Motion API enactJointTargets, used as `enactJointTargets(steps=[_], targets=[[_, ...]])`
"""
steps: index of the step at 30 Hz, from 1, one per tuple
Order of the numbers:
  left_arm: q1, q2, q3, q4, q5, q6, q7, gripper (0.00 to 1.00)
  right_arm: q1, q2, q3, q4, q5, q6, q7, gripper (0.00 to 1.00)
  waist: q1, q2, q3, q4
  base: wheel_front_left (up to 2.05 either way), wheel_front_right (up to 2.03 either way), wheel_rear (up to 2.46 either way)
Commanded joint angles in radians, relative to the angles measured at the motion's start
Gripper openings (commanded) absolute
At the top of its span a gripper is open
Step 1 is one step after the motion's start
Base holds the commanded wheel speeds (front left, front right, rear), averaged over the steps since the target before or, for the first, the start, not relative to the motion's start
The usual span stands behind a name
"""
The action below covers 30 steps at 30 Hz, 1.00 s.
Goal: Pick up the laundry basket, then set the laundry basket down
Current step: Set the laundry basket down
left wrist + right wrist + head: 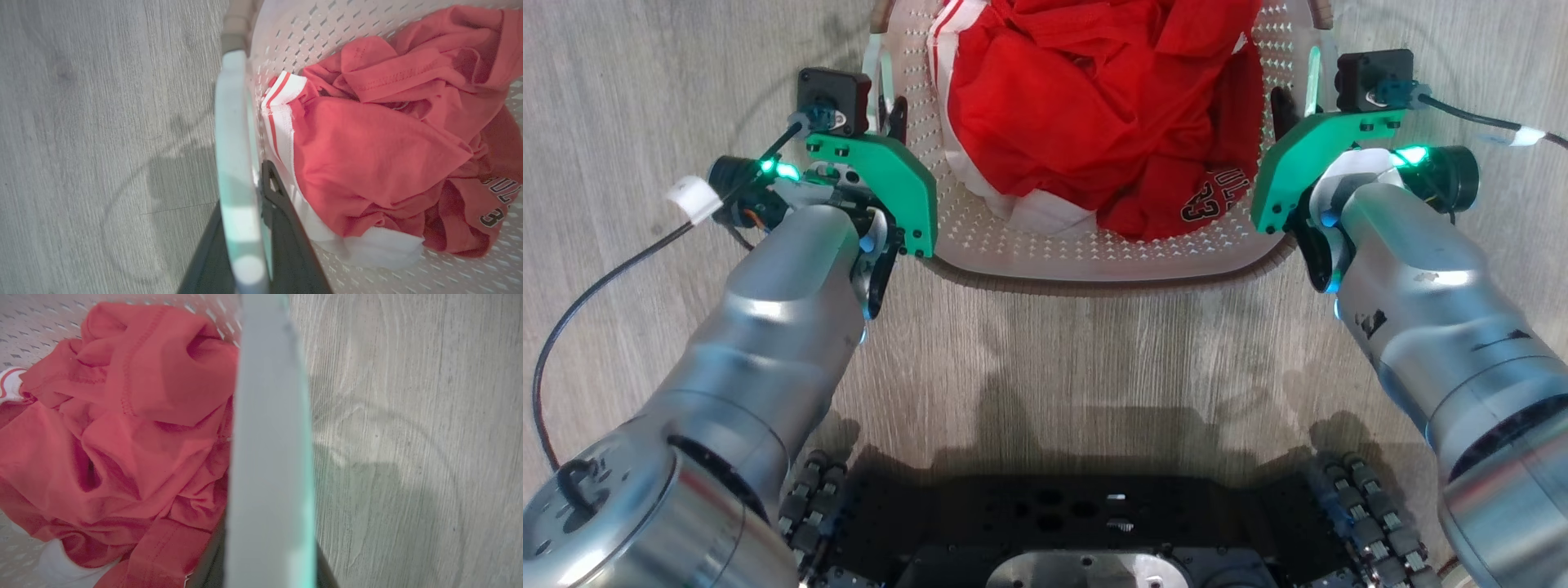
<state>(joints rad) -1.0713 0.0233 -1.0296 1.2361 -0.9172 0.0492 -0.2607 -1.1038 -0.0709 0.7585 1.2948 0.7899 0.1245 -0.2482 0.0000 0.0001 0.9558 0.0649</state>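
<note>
"Where's the laundry basket [1094, 265]?"

"Low by the floor [645, 82], between the arms. Left gripper [892, 122] and right gripper [1284, 110] each have fingers clamped on a side handle [235, 134]. Looks light, with a soft red jersey [1086, 114] inside; I'd lift it level."

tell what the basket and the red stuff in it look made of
The white perforated laundry basket looks like matte moulded plastic (even punched holes); its brown rim looks woven, perhaps imitation. The crumpled red garment is soft cloth: folds, stitched hems.
</note>
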Motion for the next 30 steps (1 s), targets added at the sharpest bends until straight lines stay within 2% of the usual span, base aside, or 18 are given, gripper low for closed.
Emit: enactJointTargets(steps=[1,3,4,5,6,7,8,9,10,21,30], targets=[[0.002,0.027,-0.008,-0.002,-0.003,0.007,0.002,0.0,0.04,0.014,0.009,-0.004,-0.035,0.006,-0.008,0.0,0.0,-0.0001,-0.001,-0.001,0.0,0.0,0.0],[0.003,0.027,-0.011,-0.002,-0.008,0.01,0.001,0.0,0.043,0.015,-0.01,-0.004,-0.056,0.006,-0.008,0.0,0.0,-0.0001,-0.005,-0.001,0.0,0.0,0.0],[0.004,0.027,-0.013,-0.002,-0.011,0.012,0.001,0.0,0.044,0.016,-0.02,-0.004,-0.066,0.006,-0.008,0.07,0.0,-0.0001,-0.007,-0.001,0.0,0.0,0.0],[0.005,0.027,-0.013,-0.002,-0.015,0.014,0.002,0.03,0.044,0.017,-0.029,-0.004,-0.077,0.006,-0.008,0.24,0.0,-0.0001,-0.009,-0.001,0.0,0.0,0.0],[0.007,0.027,-0.014,-0.003,-0.02,0.016,0.002,0.24,0.045,0.017,-0.039,-0.004,-0.087,0.006,-0.009,0.4,0.0,-0.0001,-0.011,-0.002,0.0,0.0,0.0],[0.008,0.027,-0.014,-0.003,-0.024,0.018,0.003,0.43,0.045,0.018,-0.049,-0.004,-0.097,0.006,-0.009,0.67,0.0,-0.0001,-0.014,-0.002,0.0,0.0,0.0],[0.01,0.027,-0.015,-0.004,-0.028,0.019,0.005,0.58,0.045,0.018,-0.059,-0.004,-0.106,0.006,-0.009,1.0,0.0,-0.0001,-0.016,-0.002,0.0,0.0,0.0],[0.011,0.027,-0.016,-0.005,-0.033,0.02,0.006,0.82,0.046,0.019,-0.069,-0.004,-0.116,0.006,-0.009,1.0,0.0,-0.0001,-0.018,-0.002,0.0,0.0,0.0],[0.012,0.027,-0.018,-0.006,-0.036,0.022,0.006,1.0,0.047,0.019,-0.079,-0.004,-0.125,0.006,-0.009,1.0,0.0,-0.0001,-0.021,-0.002,0.0,0.0,0.0],[0.026,0.027,-0.028,-0.007,-0.072,0.036,0.011,1.0,0.054,0.02,-0.124,-0.004,-0.163,0.006,-0.011,1.0,0.0,-0.0001,-0.059,0.002,0.0,0.0,0.0],[0.033,0.027,-0.005,-0.026,-0.068,0.041,0.0,1.0,0.039,0.02,-0.167,-0.031,-0.2,0.006,-0.013,1.0,0.0,-0.0001,-0.136,-0.006,0.0,0.0,0.0]])
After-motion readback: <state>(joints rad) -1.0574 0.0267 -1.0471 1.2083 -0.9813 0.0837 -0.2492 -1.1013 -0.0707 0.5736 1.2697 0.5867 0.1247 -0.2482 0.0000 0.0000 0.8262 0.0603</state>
